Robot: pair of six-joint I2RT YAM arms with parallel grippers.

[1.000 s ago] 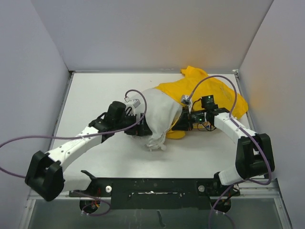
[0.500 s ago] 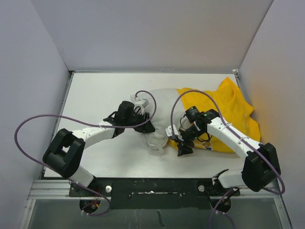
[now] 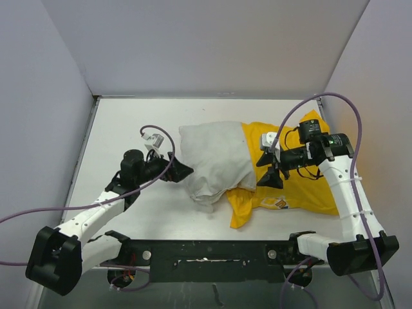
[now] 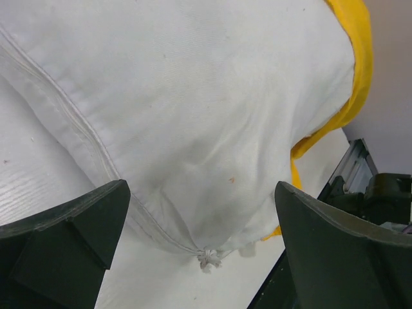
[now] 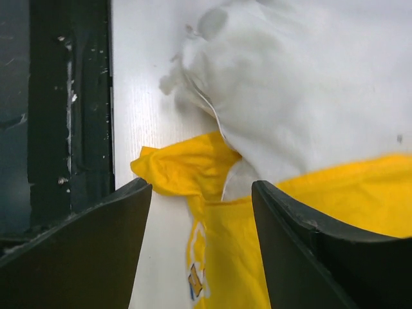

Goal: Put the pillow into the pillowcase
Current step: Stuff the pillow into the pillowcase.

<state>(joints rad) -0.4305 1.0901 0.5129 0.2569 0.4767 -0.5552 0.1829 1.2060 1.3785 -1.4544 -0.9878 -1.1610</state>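
Note:
The white pillow (image 3: 212, 164) lies mid-table, wrinkled, its right end tucked a little into the mouth of the yellow pillowcase (image 3: 302, 190). My left gripper (image 3: 183, 172) is open just off the pillow's left end, holding nothing. In the left wrist view the pillow (image 4: 193, 109) fills the frame beyond the wide jaws of the left gripper (image 4: 201, 199), with a knotted corner (image 4: 207, 259) low between them. My right gripper (image 3: 268, 171) hovers open over the pillowcase's mouth. In the right wrist view a bunched pillowcase (image 5: 193, 167) flap and the pillow (image 5: 309, 84) lie beyond the right gripper (image 5: 201, 193).
Grey walls (image 3: 38, 96) close in the white table (image 3: 129, 129) on three sides. The black base rail (image 3: 206, 251) runs along the near edge. Purple cables (image 3: 335, 103) loop above both arms.
The right gripper has opened and let go. The left arm has drawn back to the left, the right arm up and to the right. The pillow now lies flatter and more spread out.

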